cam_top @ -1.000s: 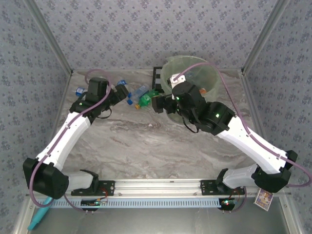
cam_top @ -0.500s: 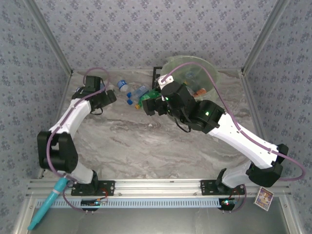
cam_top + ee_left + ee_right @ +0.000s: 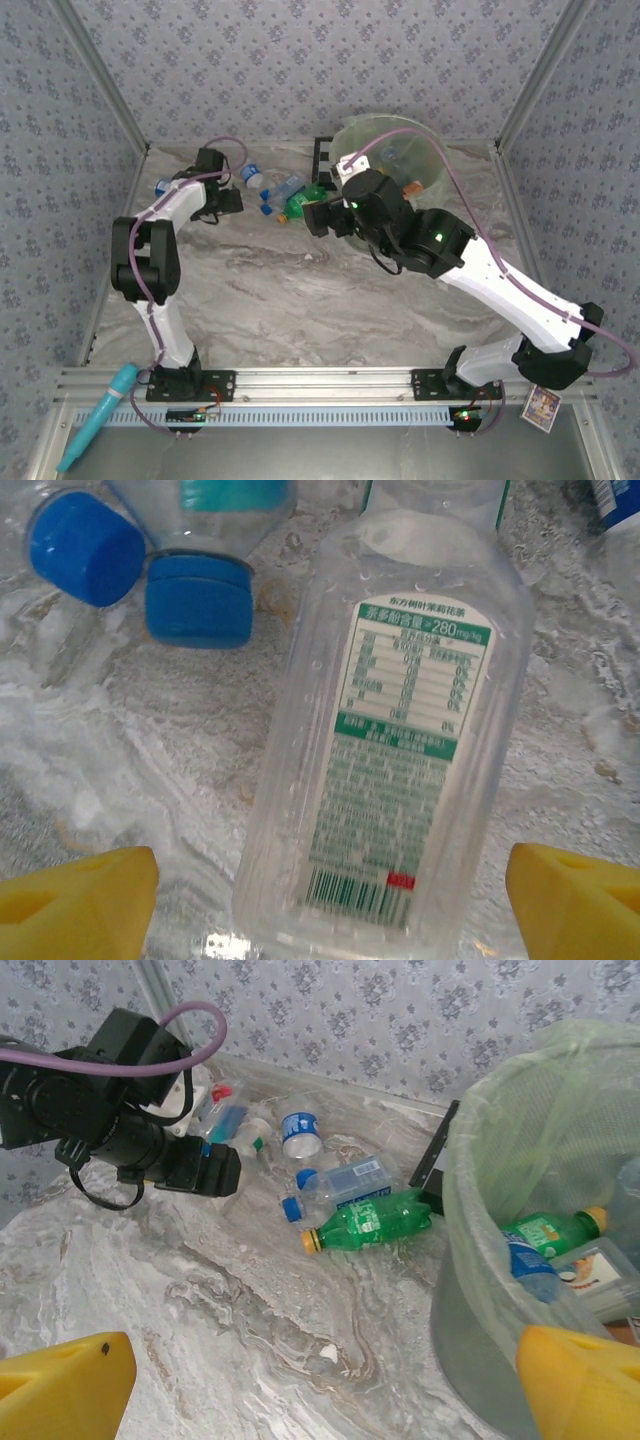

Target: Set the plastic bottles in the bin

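Clear plastic bottle (image 3: pixel 390 740) with a green-and-white label lies on the marbled grey bench (image 3: pixel 120 760), between the spread yellow fingers (image 3: pixel 75 885) of our left pincer (image 3: pixel 330 890), touching neither. Our right pincer (image 3: pixel 320 1380), off to its right, gapes empty.

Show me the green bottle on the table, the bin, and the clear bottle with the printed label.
green bottle (image 3: pixel 372 1220), right wrist view, its green body.
bin (image 3: pixel 470 1330), right wrist view, its grey outer wall.
clear bottle (image 3: pixel 395 770), left wrist view, its printed label.
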